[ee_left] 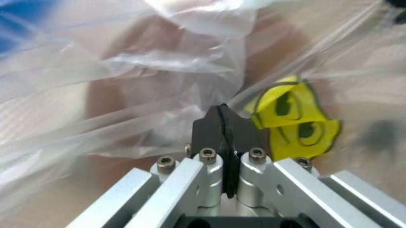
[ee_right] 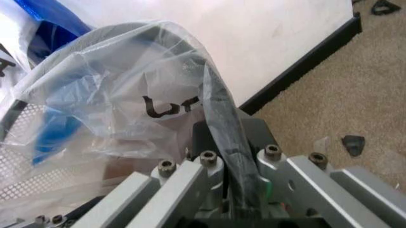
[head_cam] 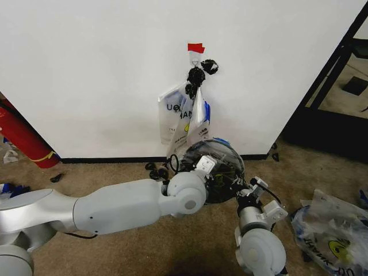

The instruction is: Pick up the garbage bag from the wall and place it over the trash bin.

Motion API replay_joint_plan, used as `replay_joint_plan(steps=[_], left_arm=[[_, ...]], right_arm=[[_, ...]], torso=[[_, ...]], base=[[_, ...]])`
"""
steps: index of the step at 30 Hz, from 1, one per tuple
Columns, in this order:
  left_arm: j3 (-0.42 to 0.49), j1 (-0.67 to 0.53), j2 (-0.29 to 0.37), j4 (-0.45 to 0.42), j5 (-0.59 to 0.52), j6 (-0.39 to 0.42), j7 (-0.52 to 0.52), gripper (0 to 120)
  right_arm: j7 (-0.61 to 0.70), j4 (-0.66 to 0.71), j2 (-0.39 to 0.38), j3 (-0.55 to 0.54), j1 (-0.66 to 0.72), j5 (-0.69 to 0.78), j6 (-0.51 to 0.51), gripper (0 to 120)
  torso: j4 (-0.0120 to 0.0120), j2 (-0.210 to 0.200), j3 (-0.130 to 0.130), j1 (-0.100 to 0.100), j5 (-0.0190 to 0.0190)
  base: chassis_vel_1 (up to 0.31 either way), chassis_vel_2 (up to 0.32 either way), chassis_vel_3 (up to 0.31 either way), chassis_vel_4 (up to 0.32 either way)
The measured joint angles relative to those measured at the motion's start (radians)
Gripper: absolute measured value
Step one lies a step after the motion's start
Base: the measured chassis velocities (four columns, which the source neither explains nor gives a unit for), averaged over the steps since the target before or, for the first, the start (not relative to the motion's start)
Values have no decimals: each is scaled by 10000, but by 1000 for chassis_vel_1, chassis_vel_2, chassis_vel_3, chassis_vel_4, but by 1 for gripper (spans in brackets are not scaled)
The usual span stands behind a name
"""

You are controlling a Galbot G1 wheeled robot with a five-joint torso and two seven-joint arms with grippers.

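Garbage bag (head_cam: 214, 150) already draped over mesh trash bin (head_cam: 221, 183) at wall (head_cam: 103, 69) baseboard. Left gripper (ee_left: 223, 124) shut, pressing on film; right gripper (ee_right: 222, 142) clamped on bag edge at bin rim. Step: seating liner. Next, judged: pull rim band down evenly, release.

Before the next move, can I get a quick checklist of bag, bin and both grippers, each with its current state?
1. Left gripper shut against the bag: ok, its closed tips press on film beside the yellow smiley print.
2. Right gripper shut on the bag: ok, a twisted strand runs between its jaws.
3. Bag over the bin: ok, film drapes across the rim.
4. Bag seated all round the rim: cannot tell, the arms hide much of it.
5. Bin upright by the wall: ok.
6. More bags still hanging on the hook: ok.
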Motion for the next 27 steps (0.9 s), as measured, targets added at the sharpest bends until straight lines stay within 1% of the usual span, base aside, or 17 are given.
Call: replay_joint_plan(steps=[5,7,11,21,27], left_arm=[[-12,5,-113,36,-71,-2,-6,0],[8,43,-289,297,-85,5,-11,0],[88,66,-416,603,-1,40,-5,0],[215,54,-228,1137,190,183,13,0],[275,62,-318,1399,262,227,14,0]], right_arm=[[0,0,18,-9,5,-6,0,0],[0,25,26,-13,-22,-12,0,0],[0,74,29,-13,-23,-12,0,0],[12,152,-5,-40,14,14,-6,0],[14,186,2,-93,-3,1,-10,0]], torso=[[0,0,0,0,0],[0,0,0,0,1],[0,0,0,0,1],[2,0,0,0,1],[1,0,0,0,0]], base=[[0,0,0,0],[0,0,0,0],[0,0,0,0],[0,0,0,0],[0,0,0,0]])
